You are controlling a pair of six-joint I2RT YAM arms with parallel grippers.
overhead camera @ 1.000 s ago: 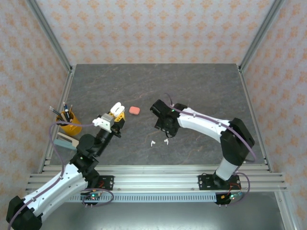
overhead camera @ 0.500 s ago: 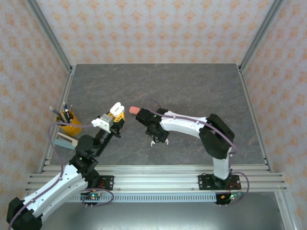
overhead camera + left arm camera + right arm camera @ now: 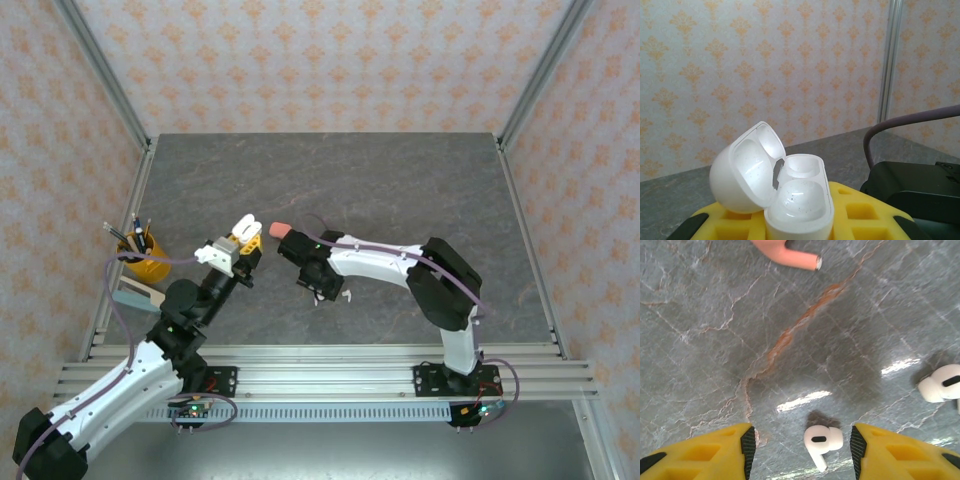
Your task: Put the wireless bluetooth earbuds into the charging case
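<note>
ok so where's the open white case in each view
Top view: white case left of centre, above the left arm.
Left wrist view: the case at bottom centre, lid swung open to the left.
Shared landmark: the yellow fingers holding it.

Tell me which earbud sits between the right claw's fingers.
The white earbud nearest the right claw, on the table between its open fingers. The second white earbud lies outside them; the coral-pink object lies well ahead.

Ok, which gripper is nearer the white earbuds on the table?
Right. The right gripper hangs open over the white earbuds, one between its fingers. The left gripper, shut on the case, sits off to their left.
</note>
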